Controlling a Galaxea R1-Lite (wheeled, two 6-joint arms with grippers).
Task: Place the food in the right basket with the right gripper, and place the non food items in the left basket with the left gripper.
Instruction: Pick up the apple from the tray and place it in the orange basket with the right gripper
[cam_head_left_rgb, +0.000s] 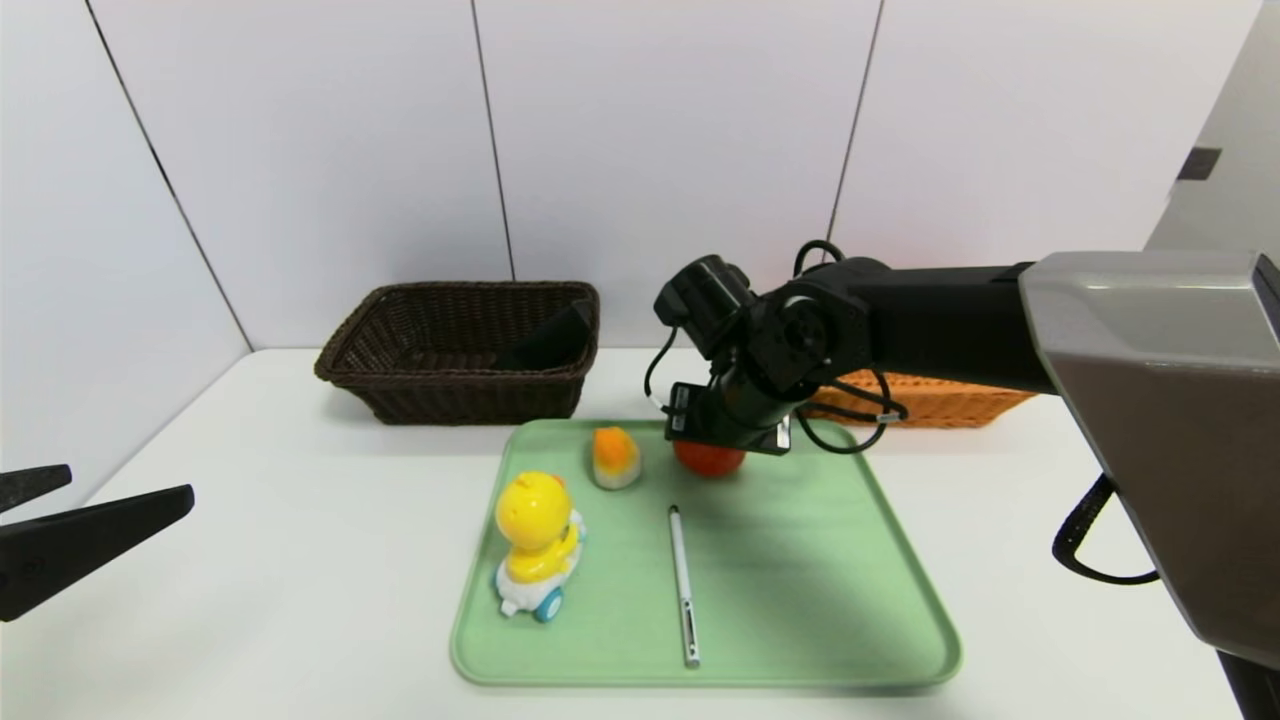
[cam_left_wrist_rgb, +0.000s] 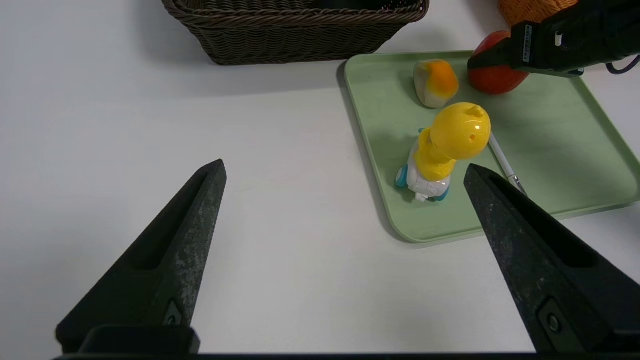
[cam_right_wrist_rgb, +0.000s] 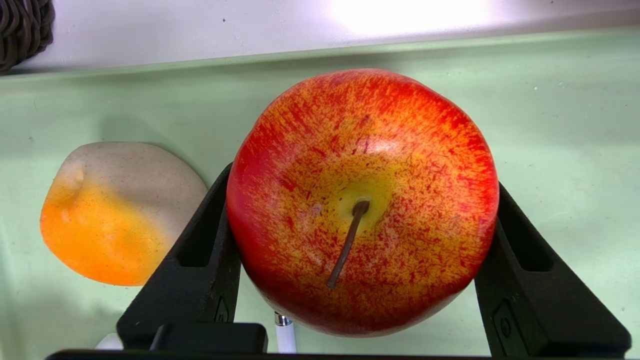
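Observation:
A red apple (cam_head_left_rgb: 710, 460) (cam_right_wrist_rgb: 362, 200) sits at the far side of the green tray (cam_head_left_rgb: 800, 600). My right gripper (cam_right_wrist_rgb: 363, 180) reaches down over it, with both black fingers pressed against its sides. A white piece of food with an orange top (cam_head_left_rgb: 615, 458) (cam_right_wrist_rgb: 115, 215) lies just left of the apple. The yellow duck toy (cam_head_left_rgb: 535, 540) (cam_left_wrist_rgb: 450, 140) and the white pen (cam_head_left_rgb: 683, 585) are on the tray too. A black pouch (cam_head_left_rgb: 550, 340) lies in the dark brown left basket (cam_head_left_rgb: 460, 350). My left gripper (cam_left_wrist_rgb: 344, 167) hovers open over the bare table, left of the tray.
The orange-tan right basket (cam_head_left_rgb: 940, 400) stands behind the tray at the right, mostly hidden by my right arm. White wall panels close off the back of the white table (cam_head_left_rgb: 300, 560).

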